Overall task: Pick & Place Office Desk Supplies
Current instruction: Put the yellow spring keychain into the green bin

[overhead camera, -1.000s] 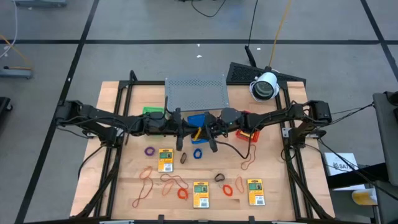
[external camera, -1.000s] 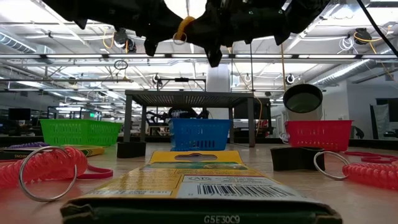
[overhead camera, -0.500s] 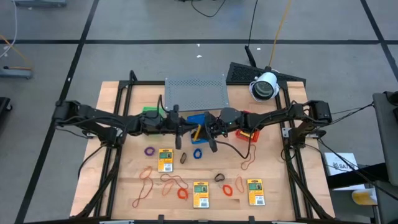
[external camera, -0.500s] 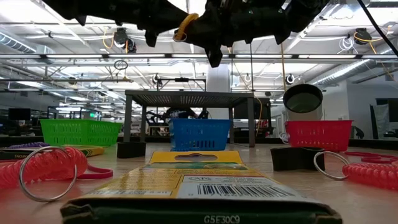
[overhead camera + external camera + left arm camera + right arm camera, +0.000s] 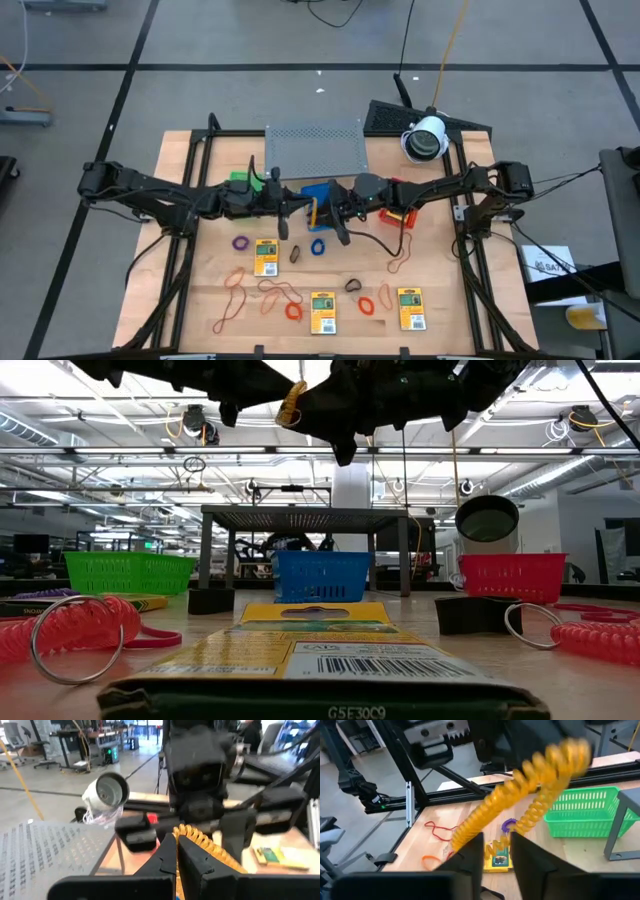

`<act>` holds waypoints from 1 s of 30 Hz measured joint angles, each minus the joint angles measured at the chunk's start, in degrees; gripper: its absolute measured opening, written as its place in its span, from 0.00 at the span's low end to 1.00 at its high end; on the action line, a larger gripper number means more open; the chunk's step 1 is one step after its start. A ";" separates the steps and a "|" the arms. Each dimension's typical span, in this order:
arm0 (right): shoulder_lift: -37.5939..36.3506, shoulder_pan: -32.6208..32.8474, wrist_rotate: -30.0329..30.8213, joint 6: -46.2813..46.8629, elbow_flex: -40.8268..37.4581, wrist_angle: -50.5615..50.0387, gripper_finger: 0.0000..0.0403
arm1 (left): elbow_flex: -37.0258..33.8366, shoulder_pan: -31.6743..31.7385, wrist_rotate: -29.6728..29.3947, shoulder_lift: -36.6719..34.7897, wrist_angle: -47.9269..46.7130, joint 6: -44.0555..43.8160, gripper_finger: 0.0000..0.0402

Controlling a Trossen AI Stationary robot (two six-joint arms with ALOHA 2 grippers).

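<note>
At frame centre above the blue tray (image 5: pixel 322 192), the left end effector (image 5: pixel 176 854) pinches the yellow coiled band (image 5: pixel 202 842) while the right end effector (image 5: pixel 496 854) spreads, so it should clear fully before the left pulls away.

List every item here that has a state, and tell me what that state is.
Yellow coiled spiral band: held in the air between both grippers.
Left gripper: shut on the yellow coiled spiral band.
Right gripper: open, coil passing between its fingers.
Blue plastic tray: upright in front of the shelf.
</note>
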 joint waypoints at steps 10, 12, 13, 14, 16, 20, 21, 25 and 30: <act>0.00 -1.40 0.50 -0.42 -0.06 -0.17 0.55 | 0.00 -3.03 -5.42 0.02 -3.14 -0.04 0.00; 0.00 -1.95 0.55 -0.42 -0.07 -0.17 0.56 | 0.00 -3.96 -6.73 0.02 -3.80 -0.03 0.00; 0.00 -2.21 0.55 -0.41 -0.07 -0.20 0.56 | 0.00 -4.41 -7.50 0.02 -3.95 -0.03 0.00; 0.00 -2.49 0.53 -0.08 -0.07 -0.22 0.56 | 0.00 -4.87 -8.30 -0.16 -4.35 -0.01 0.00; 0.00 -3.13 0.49 1.00 -0.07 -0.22 0.55 | 0.00 -5.92 -10.41 -1.14 -6.44 -0.01 0.00; 0.00 -4.31 0.53 2.21 -0.07 -0.22 0.53 | 0.03 -8.11 -16.07 -2.91 -10.67 -0.57 0.00; 0.00 -4.59 0.53 2.30 -0.07 -0.22 0.52 | 0.03 -8.80 -17.51 -3.66 -11.73 -0.92 0.00; 0.00 -5.35 0.51 2.36 -0.07 -0.22 0.50 | 0.06 -11.52 -23.50 -6.59 -15.61 -2.10 0.00; 0.00 -5.75 0.22 2.36 -0.07 -0.86 0.49 | 0.05 -14.29 -32.66 -11.90 -27.46 -7.63 0.00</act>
